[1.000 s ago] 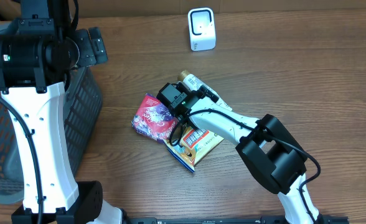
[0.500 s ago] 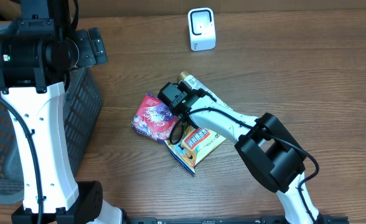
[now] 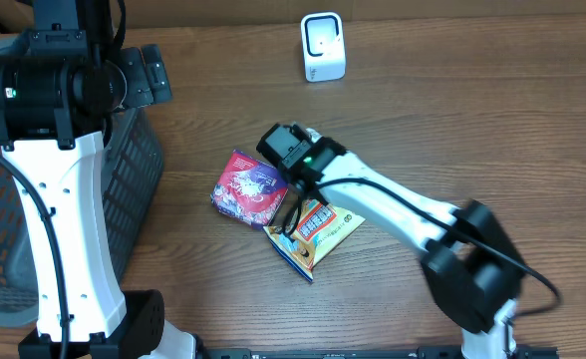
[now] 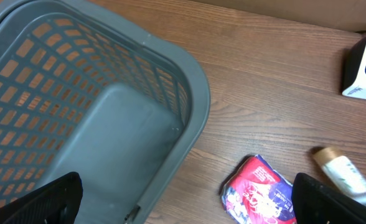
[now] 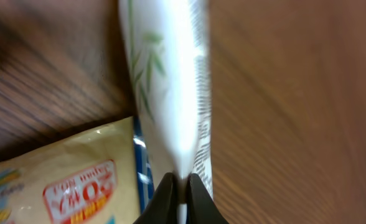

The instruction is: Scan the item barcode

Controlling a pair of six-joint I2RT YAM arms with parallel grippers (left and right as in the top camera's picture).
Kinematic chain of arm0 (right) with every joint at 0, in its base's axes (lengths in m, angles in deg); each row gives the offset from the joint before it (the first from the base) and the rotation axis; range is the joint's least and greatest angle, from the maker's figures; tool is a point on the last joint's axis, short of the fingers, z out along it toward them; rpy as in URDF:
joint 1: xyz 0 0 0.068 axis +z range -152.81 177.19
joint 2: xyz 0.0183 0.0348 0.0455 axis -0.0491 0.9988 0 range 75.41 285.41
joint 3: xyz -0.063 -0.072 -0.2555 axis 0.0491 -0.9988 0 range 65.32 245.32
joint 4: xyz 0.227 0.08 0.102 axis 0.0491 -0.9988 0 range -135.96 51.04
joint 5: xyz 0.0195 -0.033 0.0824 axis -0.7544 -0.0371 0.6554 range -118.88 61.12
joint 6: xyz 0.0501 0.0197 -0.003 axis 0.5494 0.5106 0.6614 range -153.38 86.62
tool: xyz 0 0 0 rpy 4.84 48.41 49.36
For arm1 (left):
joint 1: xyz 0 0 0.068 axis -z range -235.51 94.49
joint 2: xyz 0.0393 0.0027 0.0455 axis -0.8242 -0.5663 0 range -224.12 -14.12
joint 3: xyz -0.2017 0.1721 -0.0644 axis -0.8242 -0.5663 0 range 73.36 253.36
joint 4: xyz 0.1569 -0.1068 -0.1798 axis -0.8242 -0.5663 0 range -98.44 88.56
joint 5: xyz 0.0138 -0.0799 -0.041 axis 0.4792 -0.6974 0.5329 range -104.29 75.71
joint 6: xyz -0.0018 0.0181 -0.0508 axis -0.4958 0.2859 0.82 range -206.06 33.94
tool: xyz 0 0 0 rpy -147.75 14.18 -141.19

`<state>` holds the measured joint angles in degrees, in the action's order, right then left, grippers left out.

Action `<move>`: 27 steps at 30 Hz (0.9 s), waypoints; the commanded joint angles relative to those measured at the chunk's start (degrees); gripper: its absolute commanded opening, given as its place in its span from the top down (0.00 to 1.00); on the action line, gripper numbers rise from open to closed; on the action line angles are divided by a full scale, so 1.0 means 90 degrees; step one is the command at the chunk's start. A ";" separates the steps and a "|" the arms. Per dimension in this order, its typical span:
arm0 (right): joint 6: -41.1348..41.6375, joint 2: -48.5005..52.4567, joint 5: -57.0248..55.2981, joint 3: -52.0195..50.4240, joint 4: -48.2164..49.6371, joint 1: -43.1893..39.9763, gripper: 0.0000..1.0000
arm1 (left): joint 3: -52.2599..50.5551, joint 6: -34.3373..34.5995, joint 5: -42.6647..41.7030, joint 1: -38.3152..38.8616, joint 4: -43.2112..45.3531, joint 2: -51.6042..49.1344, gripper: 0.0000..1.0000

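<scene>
The right hand [image 5: 183, 188] is gripping the white tube [image 5: 170, 81]. In the right wrist view its two dark fingertips [image 5: 165, 194] are pressing together on the flat crimped end of the tube, and the jaws are closed on it with almost no gap. The tube is carrying a green leaf print and small dark lettering along one side. It is stretching away from the hand over the brown counter [image 5: 295, 93] (I cannot tell if it is touching the wood or hanging just above it). In the overhead view this hand is covering most of the tube, near the middle of the counter.

A yellow packet [image 3: 315, 231] is lying just beside the tube, on the side nearer to the robot, and a red packet [image 3: 243, 186] is lying to its left, right against it.

The white scanner [image 3: 323, 46] is standing upright at the far edge of the counter, well apart from the tube.

The left hand [image 3: 151, 72] is hanging over the rim of the grey basket [image 4: 108, 106] on the left side. Its fingers [image 4: 52, 199] are standing wide apart and are holding nothing.
</scene>
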<state>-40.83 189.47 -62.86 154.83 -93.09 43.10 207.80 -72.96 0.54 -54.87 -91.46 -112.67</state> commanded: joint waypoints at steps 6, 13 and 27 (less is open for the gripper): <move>-0.0294 -0.1411 -0.0488 0.0061 -0.0104 0.0185 0.96 | -0.0015 -0.0070 0.0085 -0.0041 0.0012 0.0005 0.01; -0.0134 -0.1336 0.0731 0.0049 -0.0600 0.0549 0.96 | -0.0015 -0.0073 0.0087 -0.0041 0.0010 0.0002 0.00; 0.1365 -0.1314 0.2397 -0.0032 -0.1353 -0.0325 0.23 | -0.0015 -0.0073 0.0087 -0.0041 0.0010 0.0002 0.00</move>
<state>-29.13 177.21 -43.54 154.90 -104.67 43.99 207.80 -72.96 0.76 -54.87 -91.46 -112.67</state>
